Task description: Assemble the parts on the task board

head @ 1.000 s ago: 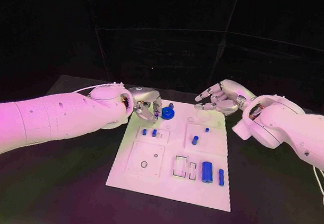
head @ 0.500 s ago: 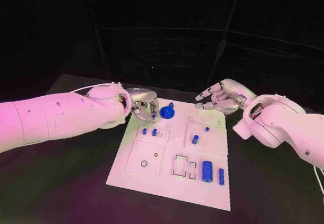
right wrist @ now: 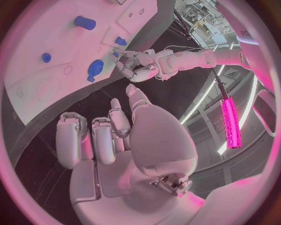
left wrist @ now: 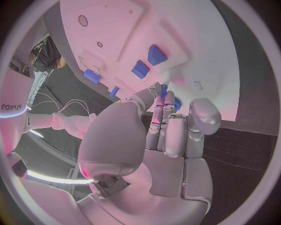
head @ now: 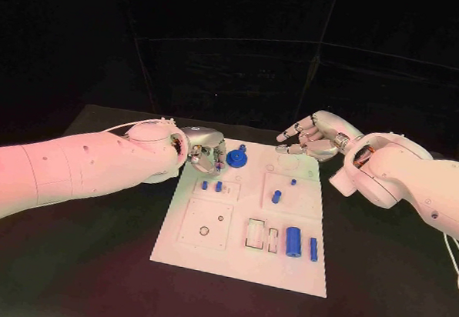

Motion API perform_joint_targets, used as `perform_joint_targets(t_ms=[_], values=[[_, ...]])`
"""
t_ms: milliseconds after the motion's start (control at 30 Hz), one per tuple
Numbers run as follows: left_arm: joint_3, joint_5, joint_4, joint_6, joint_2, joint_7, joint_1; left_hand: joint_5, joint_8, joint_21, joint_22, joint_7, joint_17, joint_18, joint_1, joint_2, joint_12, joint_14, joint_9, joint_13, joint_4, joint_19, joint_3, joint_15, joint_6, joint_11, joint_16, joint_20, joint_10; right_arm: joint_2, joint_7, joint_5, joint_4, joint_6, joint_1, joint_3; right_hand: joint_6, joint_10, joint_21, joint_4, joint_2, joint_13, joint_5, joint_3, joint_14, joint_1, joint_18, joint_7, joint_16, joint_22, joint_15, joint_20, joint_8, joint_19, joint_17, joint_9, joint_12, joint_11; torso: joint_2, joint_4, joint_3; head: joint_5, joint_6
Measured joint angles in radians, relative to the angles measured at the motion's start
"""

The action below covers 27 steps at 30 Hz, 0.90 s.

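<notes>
**A:** Where does the task board lie?

**B:** Flat in the middle of the black surface, its long side running away from the robot. Both arms come in at its far end.

**A:** And the parts?

**B:** A round blue part with a small knob on top stands near the far left corner of the board. Just nearer the robot are two small blue pegs side by side, and to their right a short blue cylinder with a tiny blue peg beyond it. Near the middle of the right edge a larger blue cylinder lies beside a slim blue bar.

**A:** What is the left hand doing?

**B:** It sits at the board's far left corner, fingers curled towards the round blue part. In the left wrist view the fingertips close in around something blue (mostly hidden behind them), so I cannot tell whether it truly grips the part or only touches it.

**A:** The right hand?

**B:** It hovers above the far right corner of the board, holding nothing. Its fingers are bent but apart, and the right wrist view shows the palm bare, so it is released.

**A:** Do the two hands touch?

**B:** No, they stand apart, with the round blue part between them.
</notes>
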Motion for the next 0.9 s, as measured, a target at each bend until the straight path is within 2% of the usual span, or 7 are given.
perform_joint_targets(t_ms=[600, 867, 900], values=[[0.001, 0.002, -0.021, 0.009, 0.014, -0.001, -0.010, 0.000, -0.003, 0.000, 0.000, 0.000, -0.005, 0.000, -0.002, -0.002, -0.005, 0.000, 0.000, 0.002, 0.000, 0.000, 0.000, 0.000, 0.000, 0.000, 0.000, 0.000, 0.000, 0.001, 0.000, 0.000, -0.001, 0.000, 0.000, 0.000, 0.000, 0.000, 0.000, 0.000, 0.000, 0.000, 0.000, 0.000, 0.000, 0.000, 0.000, 0.000, 0.000, 0.000, 0.000, 0.000, 0.000, 0.000, 0.000, 0.000, 0.000, 0.000, 0.000, 0.0001, 0.0003, -0.002, -0.002], [0.002, 0.002, -0.028, 0.009, 0.016, -0.001, -0.017, 0.000, -0.021, -0.001, 0.000, 0.000, -0.012, 0.000, -0.016, -0.016, -0.026, 0.000, -0.001, 0.000, 0.000, 0.000, -0.006, 0.000, 0.000, 0.000, -0.004, 0.000, 0.000, 0.000, 0.000, 0.000, 0.000, 0.000, 0.000, 0.000, 0.000, 0.000, 0.000, 0.000, 0.000, 0.000, 0.000, 0.000, 0.000, 0.000, 0.000, 0.000, 0.000, 0.000, 0.000, 0.000, 0.000, 0.000, 0.000, 0.000, 0.000, 0.000, 0.000, 0.0008, 0.0003, -0.003, -0.003], [0.002, 0.002, -0.028, 0.009, 0.016, -0.001, -0.018, 0.000, -0.026, -0.001, 0.000, 0.004, -0.013, 0.000, -0.016, -0.016, -0.032, 0.000, -0.002, -0.001, 0.000, 0.000, -0.006, 0.000, -0.004, 0.005, -0.004, 0.000, -0.005, 0.000, 0.000, 0.000, 0.000, 0.000, 0.000, 0.000, 0.000, 0.000, 0.000, 0.000, 0.000, 0.000, 0.000, 0.000, 0.000, 0.000, 0.000, 0.000, 0.000, 0.000, 0.000, 0.000, 0.000, 0.000, 0.000, 0.000, 0.000, 0.000, 0.000, 0.0008, 0.0003, -0.003, -0.003]])
